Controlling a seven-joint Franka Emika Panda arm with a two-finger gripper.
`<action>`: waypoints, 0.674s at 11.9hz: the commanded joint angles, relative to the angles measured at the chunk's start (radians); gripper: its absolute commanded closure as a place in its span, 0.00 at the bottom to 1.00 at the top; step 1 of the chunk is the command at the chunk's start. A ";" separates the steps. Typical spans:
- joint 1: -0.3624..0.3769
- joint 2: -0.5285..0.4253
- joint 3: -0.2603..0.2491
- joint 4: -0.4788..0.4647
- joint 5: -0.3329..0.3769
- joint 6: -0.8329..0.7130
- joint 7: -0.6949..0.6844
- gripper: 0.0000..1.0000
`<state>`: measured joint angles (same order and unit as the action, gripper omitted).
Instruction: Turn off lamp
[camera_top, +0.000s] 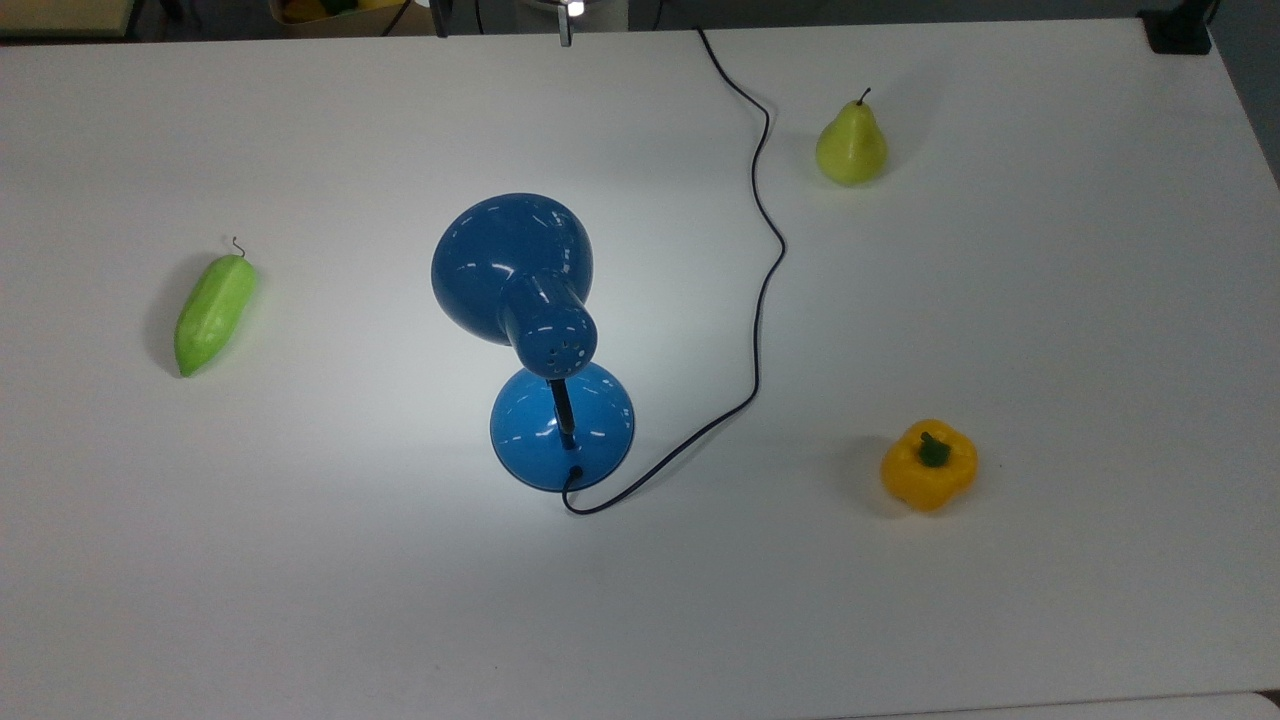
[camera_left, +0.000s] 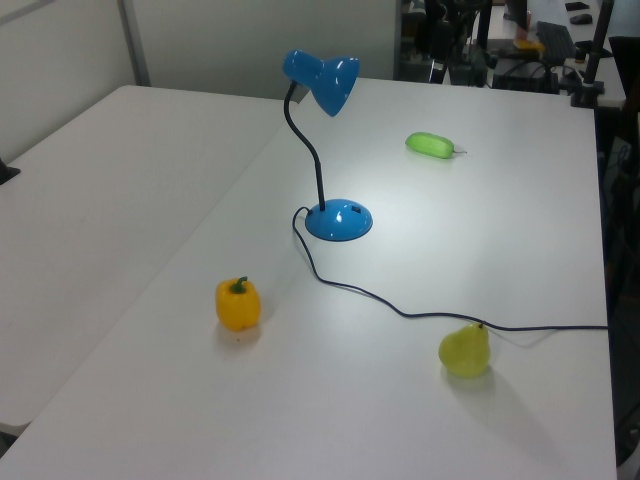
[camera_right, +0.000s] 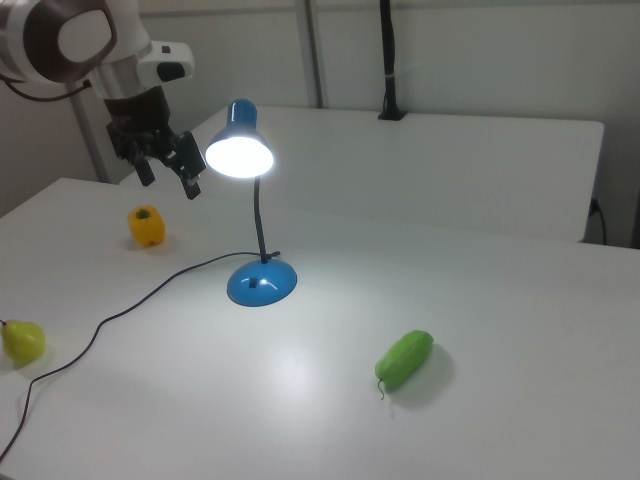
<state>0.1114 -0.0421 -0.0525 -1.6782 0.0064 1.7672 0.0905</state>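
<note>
The white counter (camera_top: 300, 600) carries everything. Above it in the right view hangs the arm (camera_right: 60, 40), its end effector (camera_right: 170, 178) in the air with the two fingers spread apart and nothing between them — level with the shade, just off the right view's left of it. The lamp (camera_top: 535, 340) stands near the counter's middle on its round blue base (camera_right: 261, 283), lit, the shade glowing white and a bright pool on the counter beneath. Its thin black cord (camera_top: 760, 300) snakes away toward the counter's edge. Well apart lie a green cucumber-like fruit (camera_top: 214, 313), a yellow bell pepper (camera_top: 928, 465) and a pear (camera_top: 851, 148) — the cord passing near the pear.
</note>
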 joint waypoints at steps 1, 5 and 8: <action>-0.002 -0.001 0.002 0.006 0.020 0.008 0.018 0.00; -0.002 0.005 -0.001 0.005 0.027 0.008 -0.009 0.00; -0.001 0.005 0.000 0.005 0.027 0.006 -0.061 0.40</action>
<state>0.1100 -0.0391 -0.0522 -1.6782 0.0160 1.7672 0.0671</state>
